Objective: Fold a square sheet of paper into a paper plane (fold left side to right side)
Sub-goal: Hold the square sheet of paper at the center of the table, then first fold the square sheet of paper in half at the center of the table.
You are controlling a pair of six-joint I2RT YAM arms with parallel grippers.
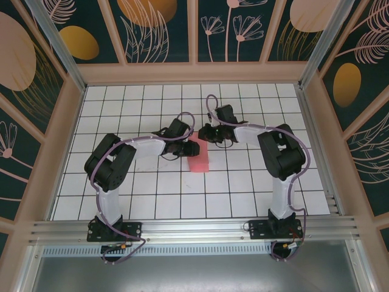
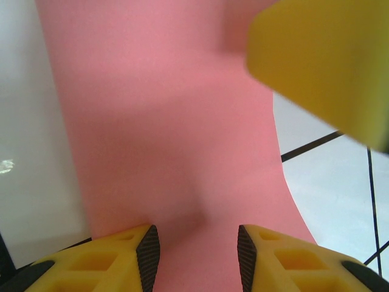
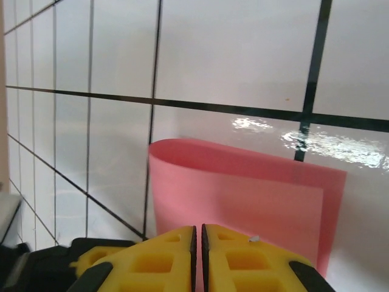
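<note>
The square sheet of paper (image 1: 199, 160) is salmon pink and lies doubled over on the white grid table, its fold still a loose rounded loop (image 3: 182, 152). My left gripper (image 1: 187, 146) is on it from the left. In the left wrist view the left gripper (image 2: 199, 250) is open, its fingers standing apart on the pink sheet (image 2: 170, 140) with nothing nipped between them. My right gripper (image 1: 205, 135) reaches in from the far right. Its jaws (image 3: 199, 234) are shut, tips at the paper's upper layer (image 3: 255, 201). One of its yellow fingers (image 2: 322, 61) hangs over the sheet.
Both arms meet at the table's middle, wrists close together above the paper. Wooden frame walls (image 1: 72, 121) bound the white grid table (image 1: 146, 194) on three sides, and an aluminium rail (image 1: 194, 228) runs along the near edge.
</note>
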